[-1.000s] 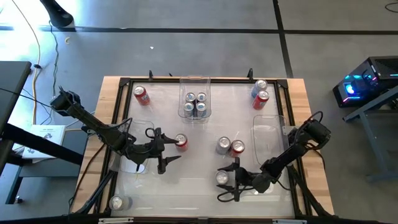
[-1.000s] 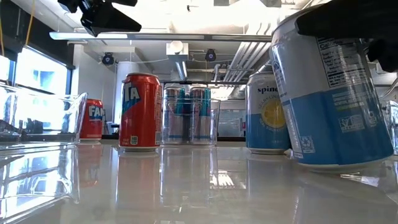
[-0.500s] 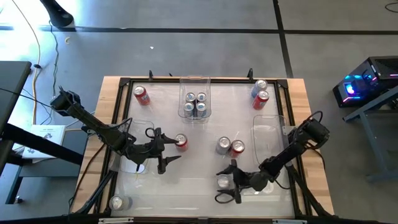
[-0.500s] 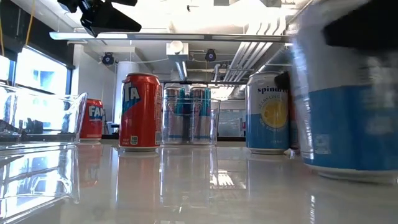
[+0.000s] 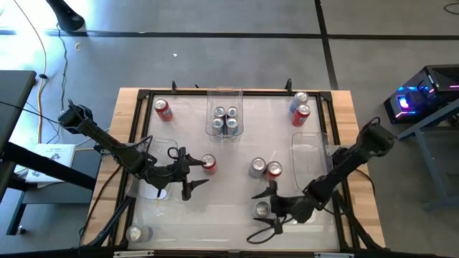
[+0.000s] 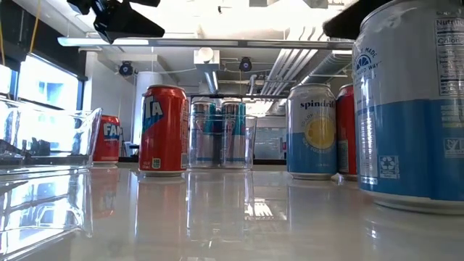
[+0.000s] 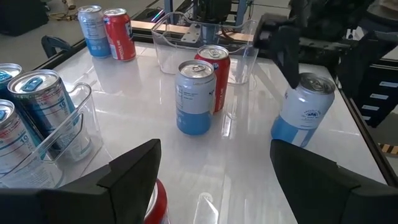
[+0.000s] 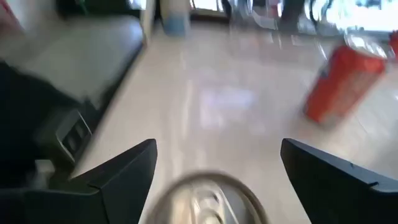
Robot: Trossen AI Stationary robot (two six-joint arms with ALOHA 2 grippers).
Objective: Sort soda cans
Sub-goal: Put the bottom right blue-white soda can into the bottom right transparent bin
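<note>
On the low view I can read "spindrift" across the blue-and-white can point(image 6: 312, 130) standing mid-table, and the red can point(image 6: 163, 130) to its left shows the letters "TA" of a larger word; farther back another red can point(image 6: 109, 139) shows "FA". The big blue-and-white can point(image 6: 413, 109) close to the lens carries a round badge with "MADE" and "WAY" legible, a recycling mark low on its side, and a nutrition panel too small to read.

My right gripper point(image 5: 264, 212) sits over that near can point(image 5: 263, 209), fingers spread wide to either side of its silver top and not pinching it; the can stands upright on the table point(image 5: 215, 215). A second ago the can stood slightly farther left and my fingers sat closer around it; since then the can has shifted a little toward the right, my arm has stretched out straighter, and the fingers have spread wider. In the low view the can has slid rightward, uncovering a red can point(image 6: 346, 130) behind the Spindrift one.

My left gripper point(image 5: 192, 172) hangs just beside the red can point(image 5: 209, 163) at table centre-left, fingers spread, touching nothing, unchanged from before. Four cans stay in the clear bin point(image 5: 225, 130) at the far edge.
</note>
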